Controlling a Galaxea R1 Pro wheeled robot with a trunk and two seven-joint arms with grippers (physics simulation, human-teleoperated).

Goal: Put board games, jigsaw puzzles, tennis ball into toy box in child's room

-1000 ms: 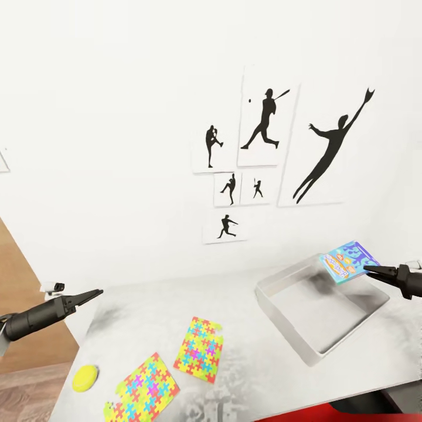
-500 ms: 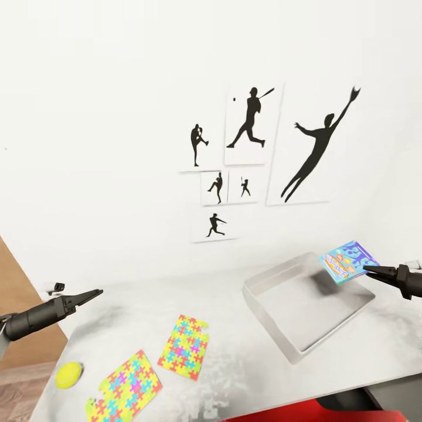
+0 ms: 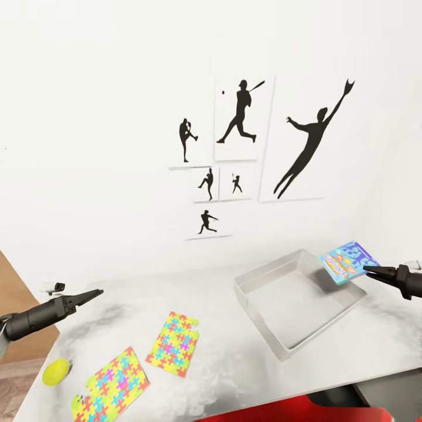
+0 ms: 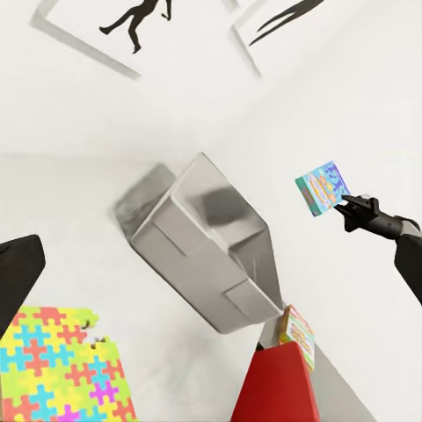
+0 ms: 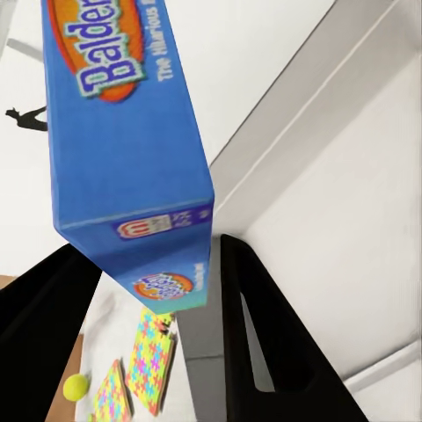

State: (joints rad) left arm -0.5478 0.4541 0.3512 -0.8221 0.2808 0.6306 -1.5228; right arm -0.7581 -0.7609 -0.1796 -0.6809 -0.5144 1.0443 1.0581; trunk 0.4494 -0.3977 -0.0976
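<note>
Head view: the table fills the lower half of the frame, glossy pale grey, its near edge running off at the bottom and its left edge slanting up from the lower left beside wood floor. At lower left of centre lie two puzzles, one well inside the table, the other close to the near edge; both are flat, notched, multicoloured sheets, just apart. The ball, small and yellow-green, sits near the left edge beside the lower puzzle. Right of centre the box, a shallow grey tray with sloping walls, lies skewed, with bare table between it and the puzzles. At the right edge the right hand pinches the game, a thin blue printed box held tilted above the tray's far right corner. At mid left the left hand hangs over the table's left end, its fingers spread apart on nothing. Black silhouette pictures hang on the white wall. A red seat shows at the bottom edge.

Left wrist view: the box sits centre, the right hand with the game at right, apart from the tray. One puzzle lies at lower left. Another colourful game stands at the tray's lower corner, above the red seat.

Right wrist view: dark fingers clamp the game by its end; the tray rim runs behind, and the puzzles and ball are at the bottom left.
</note>
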